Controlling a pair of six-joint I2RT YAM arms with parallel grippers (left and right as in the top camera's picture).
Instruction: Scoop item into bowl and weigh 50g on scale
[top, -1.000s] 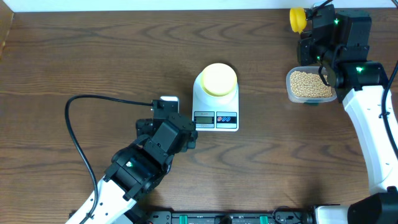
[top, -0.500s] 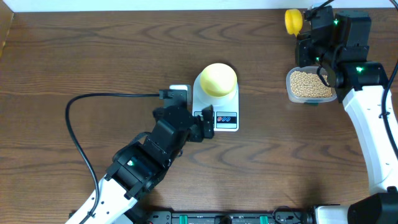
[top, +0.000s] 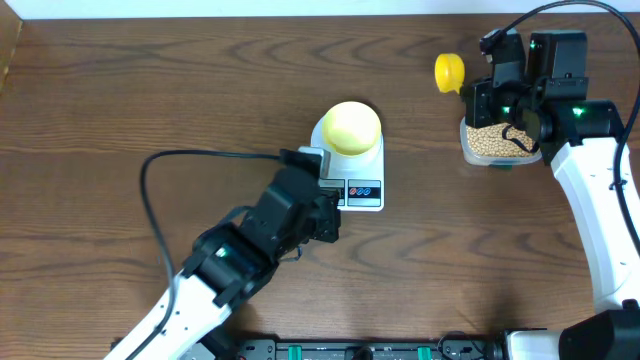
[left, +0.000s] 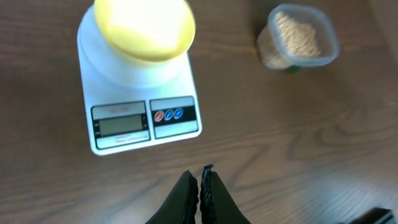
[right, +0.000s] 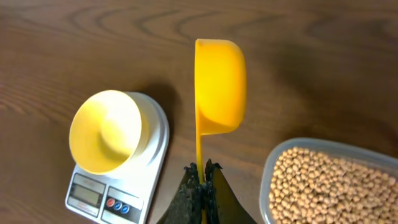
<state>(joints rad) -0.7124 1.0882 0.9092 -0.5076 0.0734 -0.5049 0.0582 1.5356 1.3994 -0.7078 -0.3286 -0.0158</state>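
Just ahead of left gripper (left: 200, 177), scale (left: 140, 93).

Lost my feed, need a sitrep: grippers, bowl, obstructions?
Left gripper shut, empty, short of the scale. Right gripper shut on scoop, beside tub of beans. Bowl on scale, looks empty. Nothing between scoop and bowl.

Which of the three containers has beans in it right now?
The clear tub at far right, filled with beans. The pale yellow bowl on the scale is empty; the bright yellow scoop shows none.
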